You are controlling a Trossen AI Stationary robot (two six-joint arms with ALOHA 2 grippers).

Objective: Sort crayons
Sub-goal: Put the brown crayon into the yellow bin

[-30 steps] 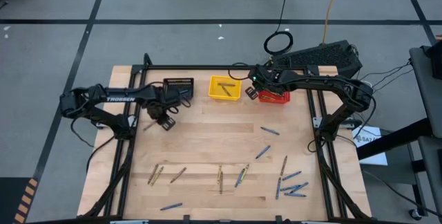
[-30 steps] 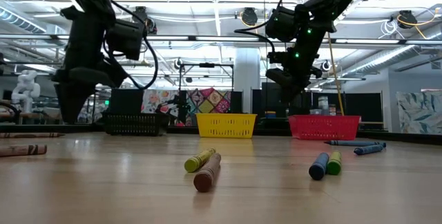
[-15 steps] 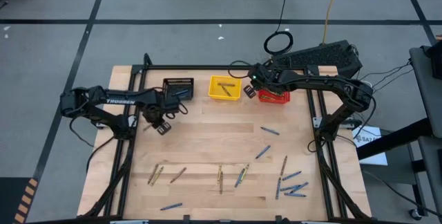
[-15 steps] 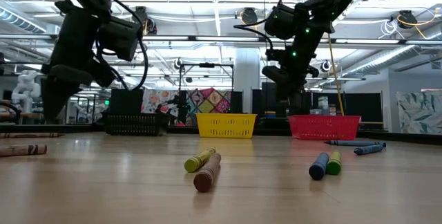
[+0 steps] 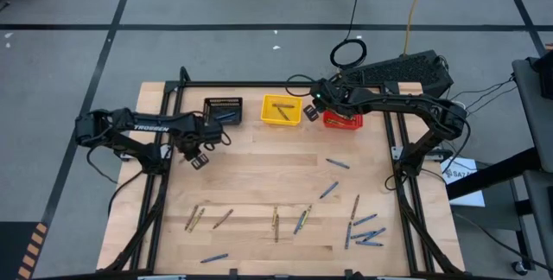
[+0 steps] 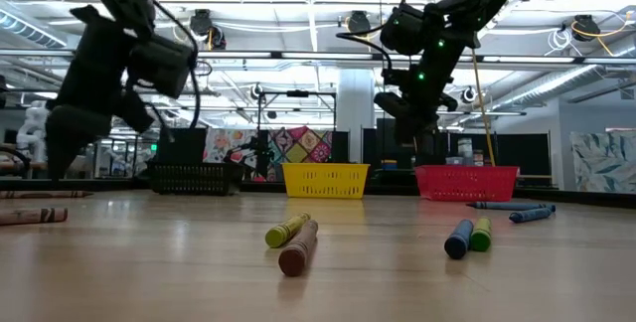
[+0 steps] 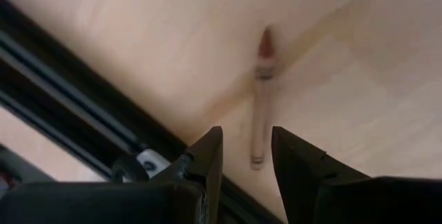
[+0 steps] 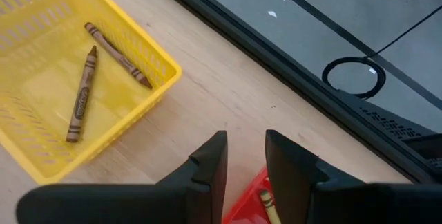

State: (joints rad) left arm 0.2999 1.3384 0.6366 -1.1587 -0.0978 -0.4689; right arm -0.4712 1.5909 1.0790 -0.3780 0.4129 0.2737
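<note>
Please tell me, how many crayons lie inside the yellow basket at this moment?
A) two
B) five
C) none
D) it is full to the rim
A. The right wrist view shows two brown crayons lying on the floor of the yellow basket, and nothing else in it.

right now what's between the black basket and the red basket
The yellow basket sits between the black basket and the red basket, holding two brown crayons. The high view shows the row; the right wrist view shows the crayons.
</note>
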